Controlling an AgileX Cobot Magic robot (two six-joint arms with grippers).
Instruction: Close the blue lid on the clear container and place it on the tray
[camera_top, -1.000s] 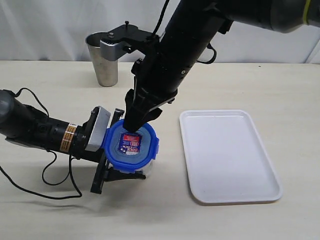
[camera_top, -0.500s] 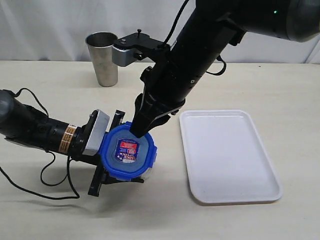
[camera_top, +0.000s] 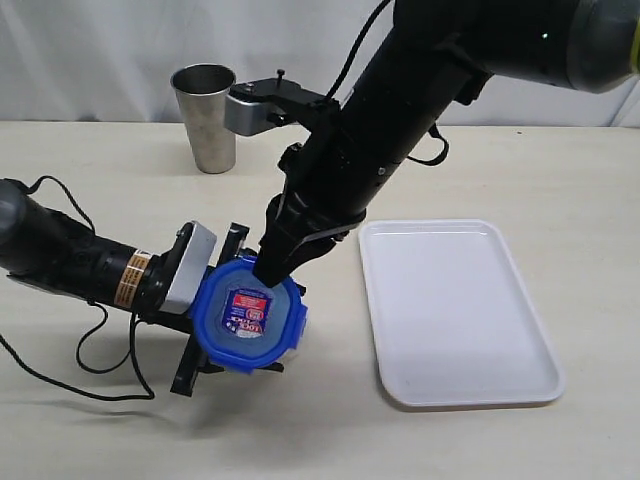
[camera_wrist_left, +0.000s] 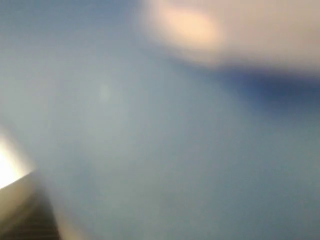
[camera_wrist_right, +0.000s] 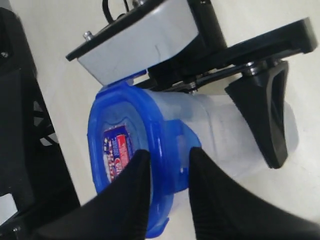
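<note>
Right wrist view gives you the best look: the right gripper (camera_wrist_right: 167, 155) has its two black fingers pinching the rim of the lid (camera_wrist_right: 120, 145), one on the top face beside the sticker, the other against a side flap. That looks like a squeeze meant to snap the flap down over the container's lip.

The left gripper (camera_top: 215, 305) is clamped across the body of the container (camera_wrist_right: 220, 125) and holds it tipped over, so the lid faces up and outward toward the other arm. You can judge that tilt as deliberate. It offers the rim to the right fingers and braces the container against their push.

Container and lid sit together at the left gripper, low over the table (camera_top: 560, 170) and just left of the tray (camera_top: 450, 310), not yet on it. The tray lies flat to the right with nothing on it. A steel cup (camera_top: 205, 115) stands well behind, out of the way.

Several things you cannot confirm. The left wrist view is only a blue-grey blur, probably because the camera sits too close to the container. In the exterior view the lid covers nearly all of the clear body. One left finger shows against the wall in the right wrist view, while its partner is hidden behind. You cannot tell which flaps are latched, or whether the lid is seated all the way round.
</note>
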